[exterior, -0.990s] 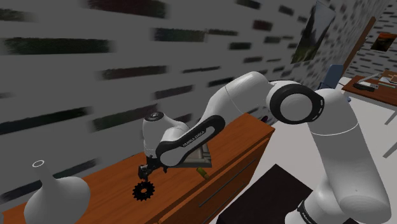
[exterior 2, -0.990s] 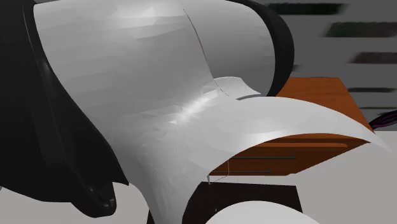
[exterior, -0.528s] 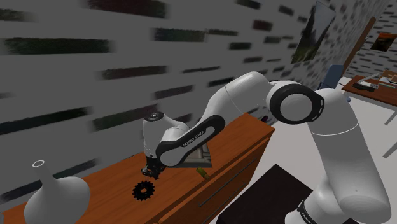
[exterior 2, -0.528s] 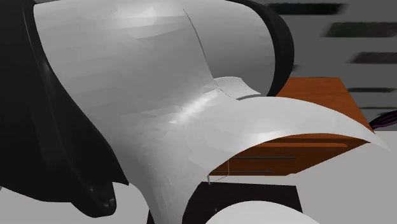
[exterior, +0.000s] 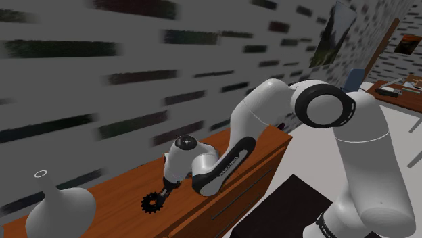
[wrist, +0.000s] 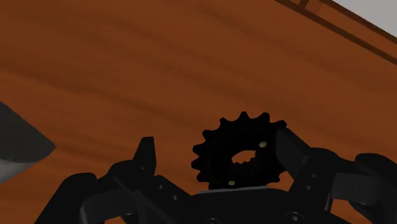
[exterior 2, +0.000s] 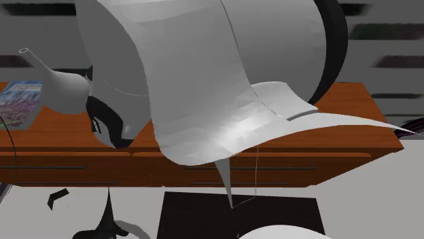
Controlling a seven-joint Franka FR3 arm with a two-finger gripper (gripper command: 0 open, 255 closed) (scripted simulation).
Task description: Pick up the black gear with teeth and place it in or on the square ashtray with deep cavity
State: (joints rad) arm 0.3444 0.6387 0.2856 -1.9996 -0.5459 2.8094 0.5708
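Observation:
The black toothed gear (exterior: 153, 202) lies flat on the brown wooden sideboard (exterior: 257, 145), near its front edge. My black gripper (exterior: 164, 191) is down at the gear's side, tilted towards it. In the wrist view the gear (wrist: 240, 159) sits between my fingers, close to one finger (wrist: 289, 145) and well apart from the other. The gripper (wrist: 215, 139) is open and holds nothing. My forearm hides the square ashtray.
A white long-necked vase (exterior: 57, 209) stands on the sideboard beyond the gear, seen too as the vase (exterior 2: 58, 88) in the second exterior view. A colourful magazine (exterior 2: 20, 102) lies beside it. The sideboard (exterior 2: 340, 136) has drawers in front. A grey wall runs along the back.
The arm has folded down and the hand has dropped from above the gear to its level. The forearm now covers the ashtray. The gear has not moved.

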